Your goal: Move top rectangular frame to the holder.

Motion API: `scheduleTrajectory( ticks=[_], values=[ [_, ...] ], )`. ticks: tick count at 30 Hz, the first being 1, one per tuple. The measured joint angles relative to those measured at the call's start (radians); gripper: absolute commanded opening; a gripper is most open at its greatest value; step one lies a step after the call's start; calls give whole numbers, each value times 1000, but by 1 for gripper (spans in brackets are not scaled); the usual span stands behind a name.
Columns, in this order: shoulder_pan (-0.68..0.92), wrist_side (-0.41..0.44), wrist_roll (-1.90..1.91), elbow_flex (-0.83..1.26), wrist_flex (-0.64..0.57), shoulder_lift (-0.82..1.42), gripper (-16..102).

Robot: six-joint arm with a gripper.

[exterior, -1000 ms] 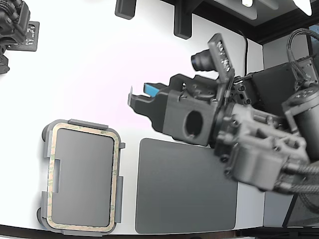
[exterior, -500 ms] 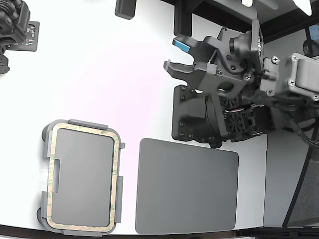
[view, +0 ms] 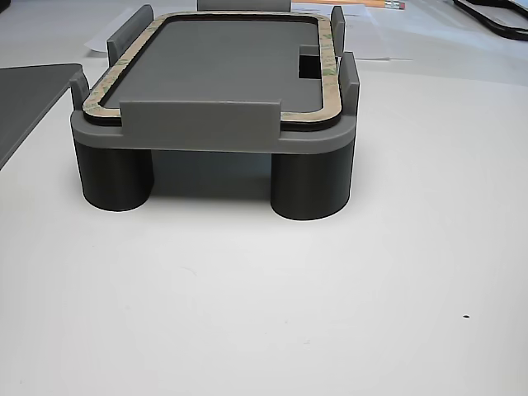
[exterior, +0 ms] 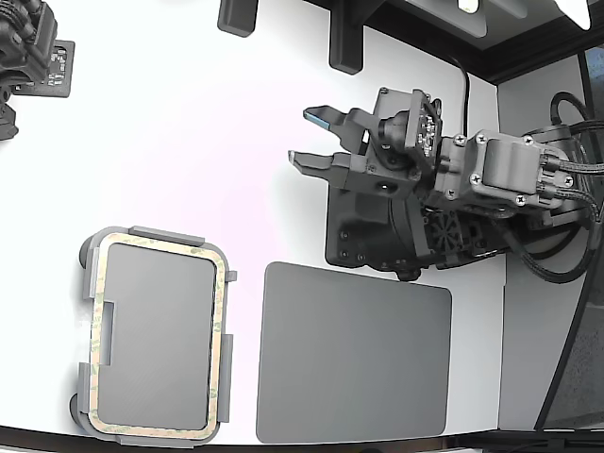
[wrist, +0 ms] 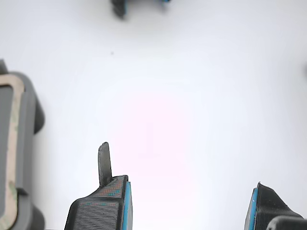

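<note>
The beige-tan rectangular frame (exterior: 219,349) lies flat inside the light grey holder (exterior: 156,233) at the exterior view's lower left, framed by the holder's raised edge tabs. The other view shows the frame (view: 326,74) seated on the holder (view: 206,128), which stands on round legs. My gripper (exterior: 304,137) hovers over bare white table well to the right of and above the holder in the exterior view. It is open with nothing between its blue-padded fingers (wrist: 115,201). In the wrist view, the holder (wrist: 29,110) and a strip of frame (wrist: 14,110) show at the picture's edge.
A dark grey flat mat (exterior: 354,354) lies right of the holder, near the table's front edge. My arm's dark base block (exterior: 377,236) sits just above the mat. A second arm (exterior: 24,47) is at the upper left, and dark brackets (exterior: 344,42) stand along the back.
My gripper has drawn back from above the mat towards the exterior view's upper right, then eased left while the wrist turned. It stays open. The frame and holder have not moved.
</note>
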Motion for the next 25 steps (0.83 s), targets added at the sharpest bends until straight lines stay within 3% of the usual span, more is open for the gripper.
scheduleTrajectory(
  ticks=[10,16,19,25],
  values=[
    [-72,-140,-69,2,-28,-41,100],
    [-302,-394,-152,28,-46,-69,100],
    [-370,-476,-141,43,-25,-11,100],
    [-373,-436,-126,43,-29,0,100]
  ],
)
